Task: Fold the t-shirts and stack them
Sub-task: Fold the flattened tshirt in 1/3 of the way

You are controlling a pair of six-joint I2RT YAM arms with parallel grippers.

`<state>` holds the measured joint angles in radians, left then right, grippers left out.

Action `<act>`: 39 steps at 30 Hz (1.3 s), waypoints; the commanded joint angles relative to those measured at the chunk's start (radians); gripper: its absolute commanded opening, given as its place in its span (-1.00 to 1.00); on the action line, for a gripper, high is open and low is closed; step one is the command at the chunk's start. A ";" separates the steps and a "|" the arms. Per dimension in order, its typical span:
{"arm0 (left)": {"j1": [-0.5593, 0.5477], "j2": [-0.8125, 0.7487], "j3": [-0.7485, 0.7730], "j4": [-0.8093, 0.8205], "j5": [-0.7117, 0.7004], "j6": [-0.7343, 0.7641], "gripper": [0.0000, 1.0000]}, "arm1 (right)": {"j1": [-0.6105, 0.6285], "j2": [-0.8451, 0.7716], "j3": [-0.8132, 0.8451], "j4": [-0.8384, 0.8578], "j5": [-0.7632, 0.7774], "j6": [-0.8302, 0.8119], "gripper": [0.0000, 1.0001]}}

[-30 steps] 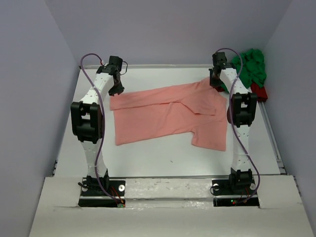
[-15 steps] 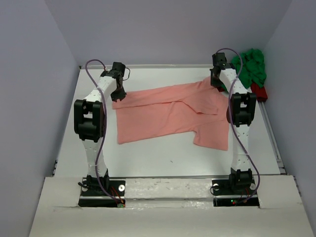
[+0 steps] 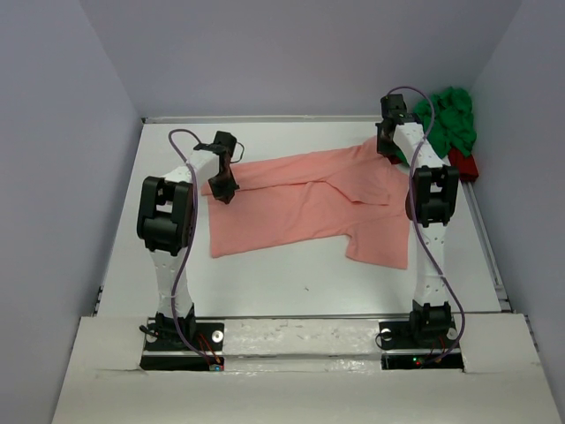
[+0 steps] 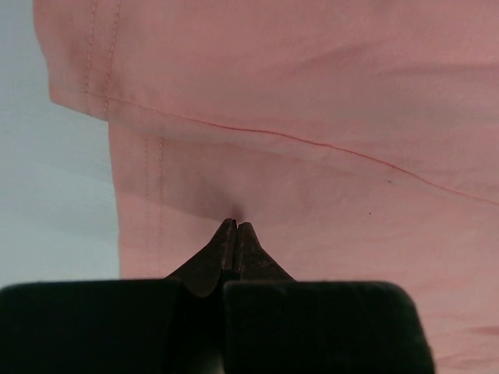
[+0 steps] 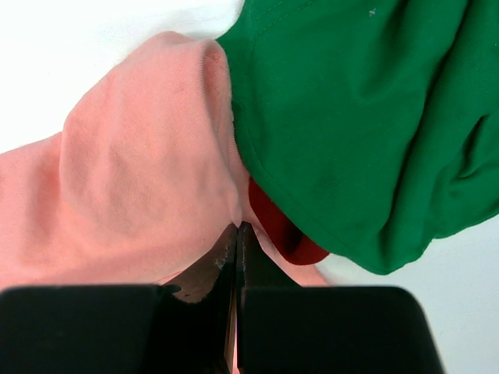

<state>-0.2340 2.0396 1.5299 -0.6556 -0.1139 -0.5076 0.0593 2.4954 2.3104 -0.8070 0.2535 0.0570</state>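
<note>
**Right claw at the far edge, left further in: both on the pink shirt, body lying between them**

Across the middle of the table (image 3: 265, 283) I have the salmon-pink t-shirt (image 3: 300, 208) spread mostly flat. In the top view its long axis runs roughly from 8 o'clock to 2 o'clock, not square to the arm bases.

1. Left claw (image 3: 222, 188): closed to a point, with a small pucker of pink cloth gathered at the tips. It grips near the hem at the 9 o'clock end.
2. Right claw (image 3: 386, 148): also closed, pinching a rounded fold of pink cloth at the 2 o'clock end.
3. Green t-shirt (image 3: 450, 115): a loose heap in the far corner at 1 o'clock. The right wrist view shows it touching the fold I hold, with a red item (image 3: 465, 165) showing under its edge.

Governing relation: from the left claw the bulk of the pink shirt lies toward 3 o'clock, from the right claw toward 8 o'clock. I judge the coming move to be a fold across the long axis, carrying the held cloth toward 6 o'clock. The left claw sits closer to 6 o'clock than the right, so my hold is skewed. The right side needs more travel, and it must clear the green cloth without dragging it.
</note>
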 commanded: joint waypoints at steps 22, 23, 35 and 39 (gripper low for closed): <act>0.041 0.064 -0.043 -0.052 0.040 -0.124 -1.00 | -0.027 -0.075 0.055 0.038 0.084 -0.040 -1.00; 0.041 0.062 -0.043 -0.055 0.034 -0.129 -1.00 | -0.027 -0.075 0.058 0.040 0.081 -0.040 -1.00; 0.050 0.068 -0.042 -0.056 0.043 -0.124 -1.00 | -0.048 -0.112 0.087 0.058 0.066 -0.046 -1.00; 0.050 0.064 -0.048 -0.055 0.042 -0.118 -1.00 | -0.059 -0.089 0.064 0.054 0.060 -0.046 -1.00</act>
<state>-0.1959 2.0674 1.5288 -0.6586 -0.0544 -0.6353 0.0338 2.4496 2.3497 -0.7940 0.2909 0.0292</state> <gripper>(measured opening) 0.010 0.010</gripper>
